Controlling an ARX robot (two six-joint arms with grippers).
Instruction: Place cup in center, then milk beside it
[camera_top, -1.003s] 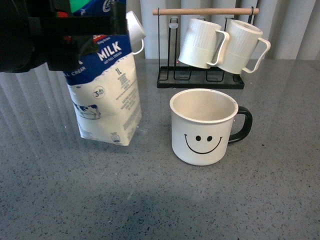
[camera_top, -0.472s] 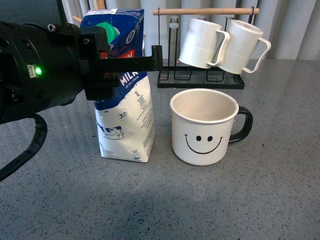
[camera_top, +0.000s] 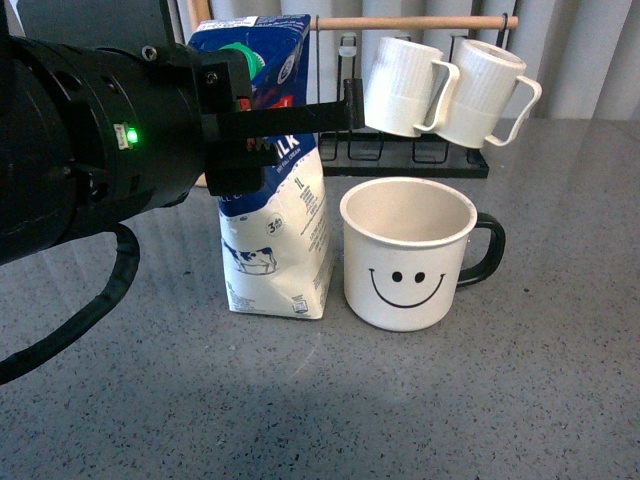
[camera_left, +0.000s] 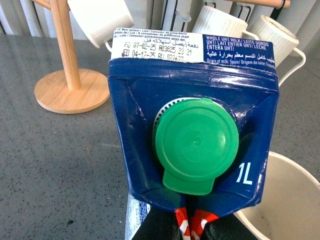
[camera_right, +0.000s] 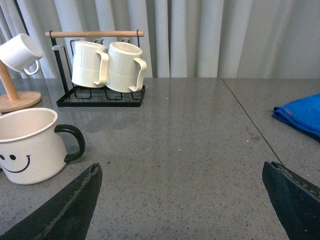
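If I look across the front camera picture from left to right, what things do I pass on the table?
The robot's black left arm → milk carton → smiley-face mug.

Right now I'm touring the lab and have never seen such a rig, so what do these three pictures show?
It is a two-armed robot at a grey table. The front picture comes from a camera on its body; the other two from cameras on its wrists. The left end effector grips a blue milk carton near its top, upright beside the smiley-face mug. The right end effector is open and empty. Behind stand a rack holding two ribbed mugs and a wooden mug tree. A blue cloth lies aside.
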